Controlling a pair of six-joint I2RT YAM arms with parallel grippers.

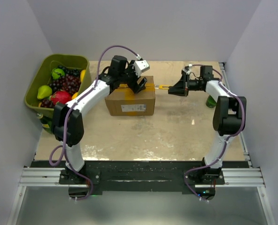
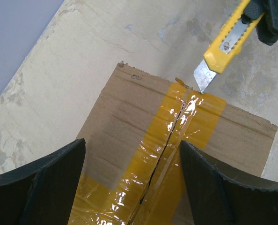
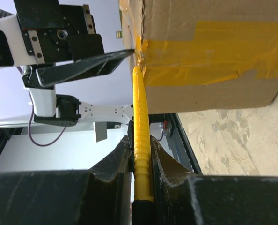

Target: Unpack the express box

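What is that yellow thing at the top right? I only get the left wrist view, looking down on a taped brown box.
Observer: A yellow utility knife, clamped in the right gripper. The top view shows that arm reaching in from the right of the express box.
Visitor: Is anything else nearby?
Observer: An olive-green bin holding fruit stands to the left of the box.
Visitor: Does the box carry a label?
Observer: Yes, there is a white label on its near side.
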